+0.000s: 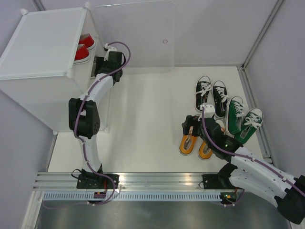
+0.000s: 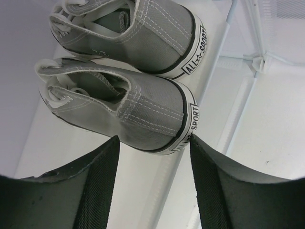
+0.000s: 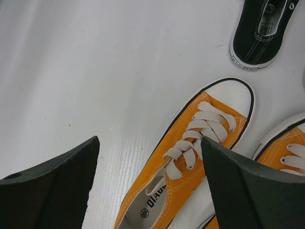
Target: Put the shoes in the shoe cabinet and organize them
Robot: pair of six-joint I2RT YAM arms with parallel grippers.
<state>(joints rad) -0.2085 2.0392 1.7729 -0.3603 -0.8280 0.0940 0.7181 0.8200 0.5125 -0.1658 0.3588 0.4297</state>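
At shelf (image 2: 147,186) edge: grey pr (image 2: 143,109).

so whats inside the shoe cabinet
A red pair at the open front and a grey pair on a shelf. The top of the cabinet hides the rest.

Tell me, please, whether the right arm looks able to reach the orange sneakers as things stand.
Probably yes: the right gripper hangs open over one orange sneaker, with nothing covering it and the other orange sneaker just beside.
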